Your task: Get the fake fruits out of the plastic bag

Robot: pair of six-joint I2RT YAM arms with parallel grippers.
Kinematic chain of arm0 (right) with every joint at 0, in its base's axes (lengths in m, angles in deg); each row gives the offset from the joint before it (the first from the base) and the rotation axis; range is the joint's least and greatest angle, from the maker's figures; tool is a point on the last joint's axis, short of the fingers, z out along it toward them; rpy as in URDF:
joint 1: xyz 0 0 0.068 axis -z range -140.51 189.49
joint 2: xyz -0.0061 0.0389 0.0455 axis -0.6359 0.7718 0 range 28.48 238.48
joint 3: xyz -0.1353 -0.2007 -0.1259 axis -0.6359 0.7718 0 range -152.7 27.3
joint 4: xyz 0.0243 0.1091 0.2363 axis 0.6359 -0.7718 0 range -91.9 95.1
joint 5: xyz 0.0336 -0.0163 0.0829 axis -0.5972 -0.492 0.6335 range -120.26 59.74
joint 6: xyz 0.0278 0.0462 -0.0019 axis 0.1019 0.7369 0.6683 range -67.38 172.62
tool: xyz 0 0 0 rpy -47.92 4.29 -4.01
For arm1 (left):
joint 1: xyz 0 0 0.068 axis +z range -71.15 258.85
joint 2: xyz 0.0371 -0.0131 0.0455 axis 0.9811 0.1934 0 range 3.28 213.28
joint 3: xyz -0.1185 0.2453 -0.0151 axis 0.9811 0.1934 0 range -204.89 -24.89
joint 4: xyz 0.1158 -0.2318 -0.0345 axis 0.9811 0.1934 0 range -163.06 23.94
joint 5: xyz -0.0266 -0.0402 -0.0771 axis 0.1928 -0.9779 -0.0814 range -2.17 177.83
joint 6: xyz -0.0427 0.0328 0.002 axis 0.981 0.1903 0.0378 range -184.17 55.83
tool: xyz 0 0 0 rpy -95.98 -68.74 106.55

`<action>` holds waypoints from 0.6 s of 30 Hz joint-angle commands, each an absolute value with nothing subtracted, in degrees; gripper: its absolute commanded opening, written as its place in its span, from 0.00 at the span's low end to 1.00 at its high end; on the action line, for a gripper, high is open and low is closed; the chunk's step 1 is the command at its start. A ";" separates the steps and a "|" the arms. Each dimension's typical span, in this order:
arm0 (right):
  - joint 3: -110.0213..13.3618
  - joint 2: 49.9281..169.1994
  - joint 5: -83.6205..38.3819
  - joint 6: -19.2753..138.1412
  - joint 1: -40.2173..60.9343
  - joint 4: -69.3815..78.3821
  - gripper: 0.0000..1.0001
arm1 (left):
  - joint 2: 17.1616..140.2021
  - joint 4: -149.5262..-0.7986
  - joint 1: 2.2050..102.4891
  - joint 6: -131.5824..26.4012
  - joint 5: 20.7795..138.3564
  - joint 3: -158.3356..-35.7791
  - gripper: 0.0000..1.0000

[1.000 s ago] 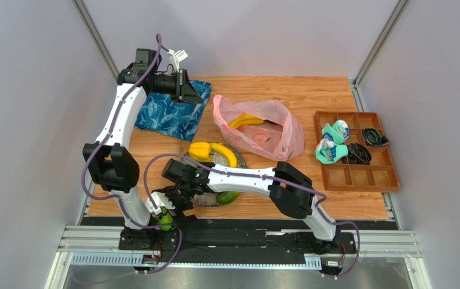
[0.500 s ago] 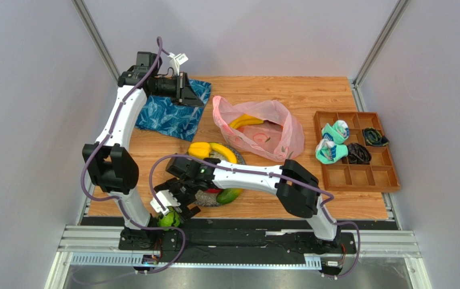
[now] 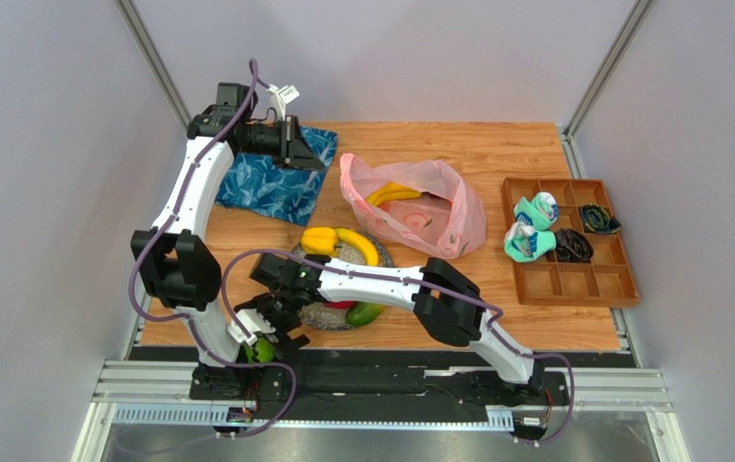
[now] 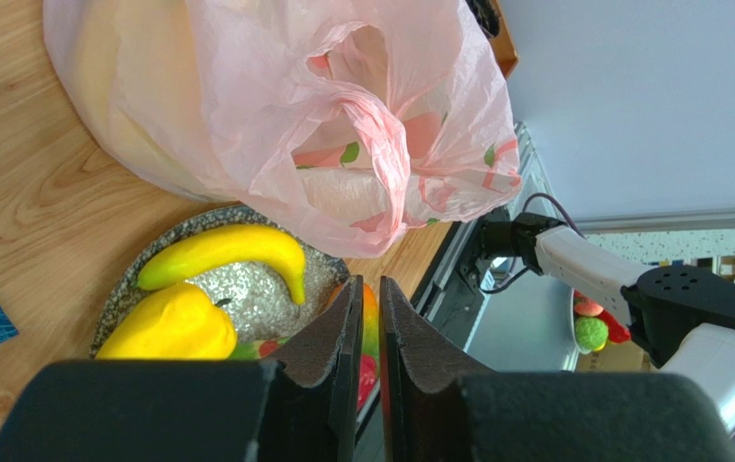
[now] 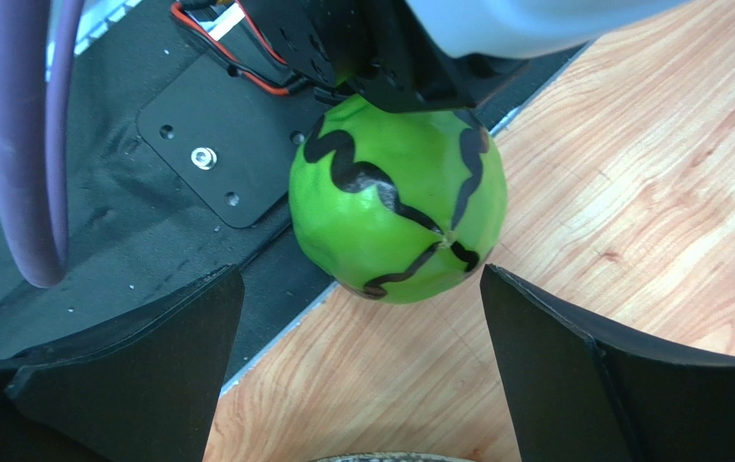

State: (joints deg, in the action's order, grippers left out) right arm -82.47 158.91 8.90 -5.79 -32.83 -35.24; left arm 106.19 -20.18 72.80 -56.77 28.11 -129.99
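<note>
The pink plastic bag (image 3: 414, 207) (image 4: 342, 125) lies mid-table with a yellow banana (image 3: 392, 193) showing in its mouth. On the speckled plate (image 3: 323, 316) (image 4: 246, 289) are another banana (image 3: 359, 245) (image 4: 226, 252), a yellow fruit (image 3: 318, 241) (image 4: 173, 327) and a red-green mango (image 3: 363, 314). A green melon (image 3: 263, 351) (image 5: 398, 207) rests at the table's near edge against the left arm's base. My right gripper (image 3: 263, 332) (image 5: 359, 298) is open, low over the wood, the melon just beyond its fingertips. My left gripper (image 3: 315, 154) (image 4: 369, 284) hangs high at the back left, shut and empty.
A blue leaf-patterned cloth (image 3: 265, 188) lies under the left gripper. A brown compartment tray (image 3: 622, 279) at the right holds teal-and-white bundles (image 3: 530, 226) and dark items (image 3: 583, 231). Black base plates and a purple cable (image 5: 14, 144) run along the near edge beside the melon.
My right gripper has barely moved, still close to the melon. The left arm has barely moved.
</note>
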 commanded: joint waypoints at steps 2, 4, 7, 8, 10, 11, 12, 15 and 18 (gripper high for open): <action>-83.79 160.85 11.92 1.81 -34.26 -29.98 1.00 | 103.65 -21.55 72.26 -56.70 26.92 -130.18 0.19; -82.57 160.58 13.50 8.88 -34.25 -23.26 1.00 | 103.47 -21.47 72.17 -56.79 27.10 -129.92 0.19; -77.47 159.88 13.77 19.10 -34.25 -9.12 1.00 | 103.12 -21.55 72.17 -56.70 26.75 -129.57 0.19; -76.16 160.14 13.51 25.48 -34.25 -6.36 1.00 | 103.12 -21.55 72.17 -56.53 26.66 -129.57 0.19; -76.06 161.28 12.55 29.48 -34.25 -1.88 1.00 | 103.12 -21.55 72.17 -56.35 26.48 -129.39 0.19; -75.97 161.63 11.85 33.33 -34.25 -0.54 1.00 | 103.03 -21.55 72.17 -56.35 26.48 -129.48 0.19; -76.05 162.07 11.32 34.59 -34.25 0.69 1.00 | 103.12 -21.47 72.08 -56.35 26.39 -129.48 0.19; -78.59 164.88 11.75 37.40 -34.34 2.11 1.00 | 103.29 -21.47 71.99 -56.35 26.48 -129.39 0.19; -80.01 166.65 12.45 39.08 -34.25 2.28 0.95 | 103.30 -21.29 71.99 -56.52 26.66 -129.57 0.19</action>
State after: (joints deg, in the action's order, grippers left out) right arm -76.20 164.31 12.57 29.90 -32.68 -5.06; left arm 105.71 -20.26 72.30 -56.68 27.89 -129.42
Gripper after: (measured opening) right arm 0.978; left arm 0.186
